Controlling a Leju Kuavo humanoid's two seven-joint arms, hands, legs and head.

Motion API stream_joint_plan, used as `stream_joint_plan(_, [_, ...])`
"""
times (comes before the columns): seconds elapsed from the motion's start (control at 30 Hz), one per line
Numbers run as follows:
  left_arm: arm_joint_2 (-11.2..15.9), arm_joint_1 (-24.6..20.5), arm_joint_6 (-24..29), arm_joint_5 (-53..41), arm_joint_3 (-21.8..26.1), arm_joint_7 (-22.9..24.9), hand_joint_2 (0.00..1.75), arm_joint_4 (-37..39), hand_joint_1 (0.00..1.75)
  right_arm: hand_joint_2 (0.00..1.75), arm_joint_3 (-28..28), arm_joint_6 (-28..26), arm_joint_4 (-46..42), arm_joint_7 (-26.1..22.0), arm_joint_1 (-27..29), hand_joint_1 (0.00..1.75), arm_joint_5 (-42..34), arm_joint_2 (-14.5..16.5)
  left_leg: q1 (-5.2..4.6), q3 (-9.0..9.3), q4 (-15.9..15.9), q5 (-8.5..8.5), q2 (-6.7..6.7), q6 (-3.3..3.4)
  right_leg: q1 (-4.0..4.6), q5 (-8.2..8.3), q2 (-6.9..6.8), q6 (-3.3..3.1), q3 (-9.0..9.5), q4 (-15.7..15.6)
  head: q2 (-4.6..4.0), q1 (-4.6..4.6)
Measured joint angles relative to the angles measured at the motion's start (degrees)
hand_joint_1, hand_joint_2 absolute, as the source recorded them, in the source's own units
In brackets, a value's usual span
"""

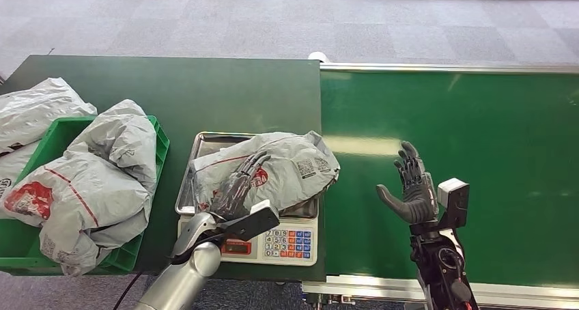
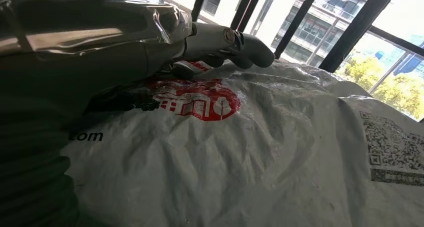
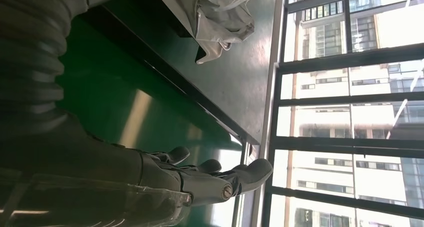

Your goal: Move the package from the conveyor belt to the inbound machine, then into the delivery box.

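Already off the belt point(image 1: 450, 119), the package point(image 1: 287, 163) lay on the scale point(image 1: 293, 245) tray, beside a box point(image 1: 160, 146) heaped with grey bags point(image 1: 102, 180). On it rested the left hand point(image 1: 235, 187), fingers stretched flat along its top, pressing rather than gripping so far as could be seen. Over the belt, the right hand point(image 1: 410, 187) stood empty with fingers spread. For the lift to the box, the left fingers likely needed to curl and gather loose film first, since a slack bag could slip.
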Motion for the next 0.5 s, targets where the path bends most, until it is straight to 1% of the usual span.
stream_joint_plan(0.27, [-0.28, -1.53, 1.44, -0.12, 1.16, 1.61, 1.75, 3.07, 0.0, 1.75, -0.04, 0.01, 0.03, 0.0, -0.04, 0.0, 0.03, 0.0, 0.0, 0.05, -0.01, 0.0, 0.0, 0.0, 0.01, 0.0, 0.0, 0.0, 0.06, 0.0, 0.0, 0.0])
stream_joint_plan(0.5, [-0.38, -1.67, 0.03, 0.84, 1.63, 0.1, 1.75, 3.88, 0.0, 1.75, -0.04, 0.37, 0.97, -0.18, -1.4, 0.0, 0.09, 0.01, 0.0, 0.05, -0.01, 0.0, -0.02, 0.0, 0.0, 0.0, 0.0, 0.0, 0.07, 0.0, 0.0, 0.0])
